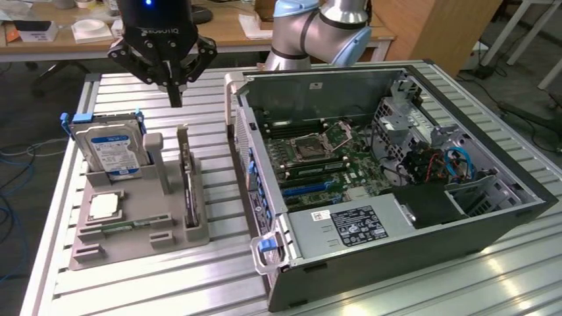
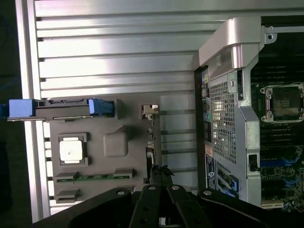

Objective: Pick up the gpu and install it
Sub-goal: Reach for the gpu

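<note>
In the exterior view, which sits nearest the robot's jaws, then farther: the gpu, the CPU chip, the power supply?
1. gpu, upright in the grey holder, below the jaws.
2. CPU chip, flat in the holder, exterior view's left.
3. power supply, inside the computer case, exterior view's right.

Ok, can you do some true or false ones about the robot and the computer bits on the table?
1. The jaws are holding the gpu. False: the jaws are shut on nothing, up in the air, and the gpu stands on its edge in the grey tray.
2. The computer case is open, so you can see the board inside. True.
3. The hard drive lies flat inside the case. False: it stands upright in the tray, outside the case.
4. The CPU chip lies flat in the tray. True.
</note>
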Controlling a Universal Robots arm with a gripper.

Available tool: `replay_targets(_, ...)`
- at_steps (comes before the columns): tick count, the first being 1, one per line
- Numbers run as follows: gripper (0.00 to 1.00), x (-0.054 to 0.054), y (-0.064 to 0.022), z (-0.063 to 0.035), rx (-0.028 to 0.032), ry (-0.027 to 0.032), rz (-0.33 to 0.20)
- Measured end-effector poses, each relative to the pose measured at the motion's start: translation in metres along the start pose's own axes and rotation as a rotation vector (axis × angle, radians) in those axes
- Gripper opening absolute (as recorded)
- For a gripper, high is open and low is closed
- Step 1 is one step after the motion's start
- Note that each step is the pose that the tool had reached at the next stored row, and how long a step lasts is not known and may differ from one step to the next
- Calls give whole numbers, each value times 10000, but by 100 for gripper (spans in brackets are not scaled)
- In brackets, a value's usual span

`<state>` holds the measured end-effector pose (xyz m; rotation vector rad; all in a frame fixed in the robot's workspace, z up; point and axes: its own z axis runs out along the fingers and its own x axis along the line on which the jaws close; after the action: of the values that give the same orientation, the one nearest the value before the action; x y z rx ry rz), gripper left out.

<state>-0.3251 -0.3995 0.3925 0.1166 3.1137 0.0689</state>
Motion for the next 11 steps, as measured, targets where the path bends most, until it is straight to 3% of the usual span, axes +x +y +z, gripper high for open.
replay_targets(11, 10, 84, -7, -1, 0, 0, 2)
